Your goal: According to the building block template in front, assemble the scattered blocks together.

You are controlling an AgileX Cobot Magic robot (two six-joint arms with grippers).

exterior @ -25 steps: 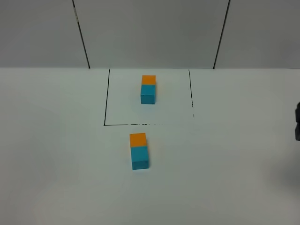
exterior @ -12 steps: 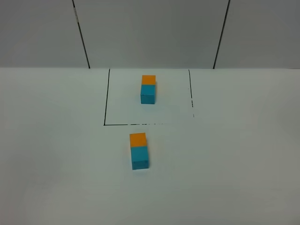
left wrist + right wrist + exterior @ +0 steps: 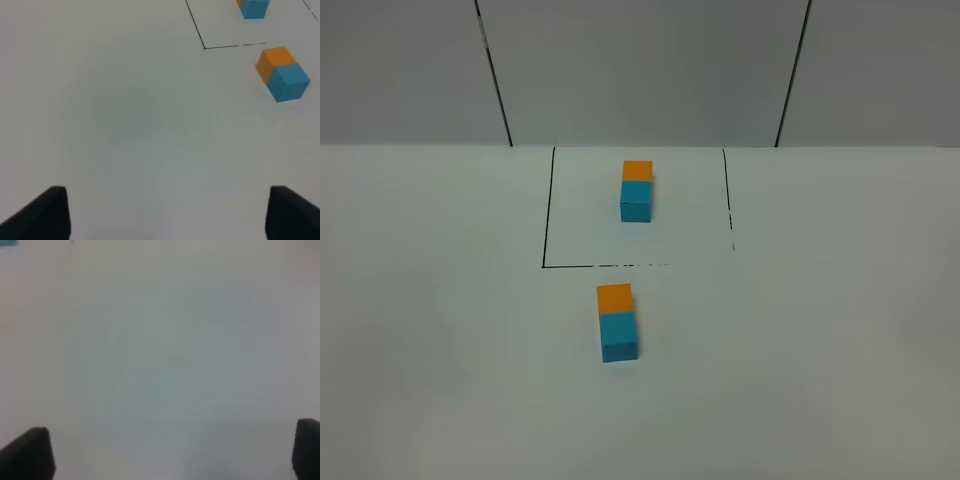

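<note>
The white table (image 3: 440, 350) is the biggest thing. The building block template (image 3: 636, 190) sits at 12 o'clock inside its black square. The scattered blocks (image 3: 617, 322) sit just below it, touching, orange toward 12, blue toward 6. The left gripper (image 3: 165, 215) and right gripper (image 3: 172, 452) are wide open and hold nothing. A careless bump could knock the pair apart.

Orange block (image 3: 615, 297) touches cyan block (image 3: 619, 335), near the outlined template (image 3: 636, 190)
</note>
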